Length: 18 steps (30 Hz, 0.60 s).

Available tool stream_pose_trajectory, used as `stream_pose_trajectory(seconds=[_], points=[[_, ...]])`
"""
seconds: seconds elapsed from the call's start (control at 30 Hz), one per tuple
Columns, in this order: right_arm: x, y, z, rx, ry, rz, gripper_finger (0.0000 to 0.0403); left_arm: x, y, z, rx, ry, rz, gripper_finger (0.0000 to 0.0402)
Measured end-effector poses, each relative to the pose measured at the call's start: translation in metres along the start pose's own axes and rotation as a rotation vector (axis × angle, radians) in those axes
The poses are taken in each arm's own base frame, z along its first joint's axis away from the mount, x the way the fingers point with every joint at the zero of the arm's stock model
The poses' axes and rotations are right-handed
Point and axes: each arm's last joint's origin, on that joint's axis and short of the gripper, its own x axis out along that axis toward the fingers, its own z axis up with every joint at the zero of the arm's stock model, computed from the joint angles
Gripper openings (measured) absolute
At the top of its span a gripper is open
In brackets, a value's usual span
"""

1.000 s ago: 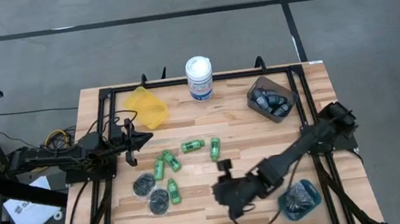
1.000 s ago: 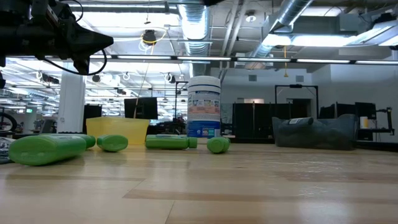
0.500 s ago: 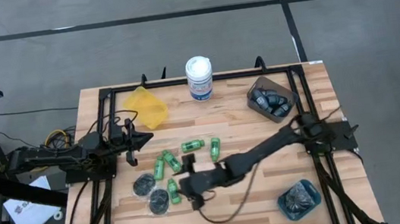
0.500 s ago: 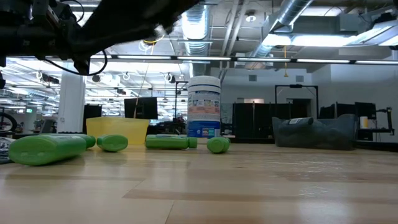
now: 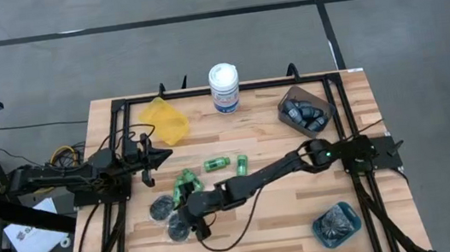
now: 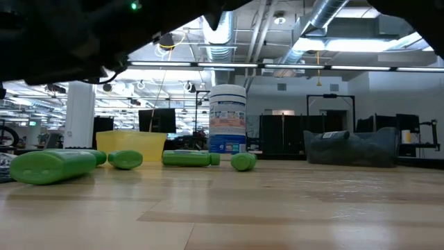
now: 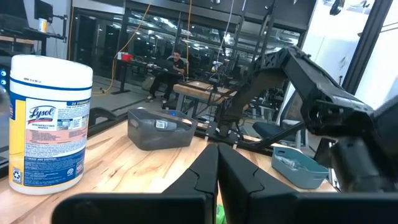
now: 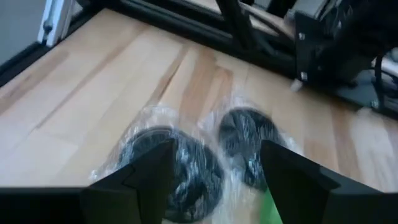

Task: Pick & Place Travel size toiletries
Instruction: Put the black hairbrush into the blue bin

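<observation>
- right gripper reaches far across the table, over the loose pile at its left-front part; fingers spread apart, nothing between them
- right wrist view: two dark fingers wide apart, two wrapped dark discs on the wood below and between them, a green sliver beside one finger
- left gripper hangs over the left side of the table, near the yellow bin; jaws pressed together, holding nothing
- left wrist view: fingers meet in a closed point, white wipes tub beside them, right arm farther off
- green mini bottles: two lie mid-table, and; a cluster sits just beside the right arm's wrist, partly hidden by it
- dark discs in shiny wrap: one clear of the gripper, one just beside the right fingertips
- brown bin at back right holds dark blue-grey mini bottles
- teal bin at front right holds dark wrapped items
- white tub stands upright at the back edge, between the yellow and brown bins
- low view: green bottles lie on their sides on the wood, yellow bin and tub behind them; dark arm shapes cross the top, gripper not distinguishable there
</observation>
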Motion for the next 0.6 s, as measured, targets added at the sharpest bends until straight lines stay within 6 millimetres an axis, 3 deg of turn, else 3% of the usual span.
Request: stream_pose_trajectory(seconds=[0.2,0.6], points=[[0.012,-0.002,-0.007,0.014,0.004,-0.006,0.0227,0.000,0.000,0.000,0.000,-0.002,0.000,0.0002],[0.026,-0.030,-0.038,0.119,0.115,-0.041,0.0227,0.000,0.000,0.001,-0.002,-0.013,-0.003,0.0002]])
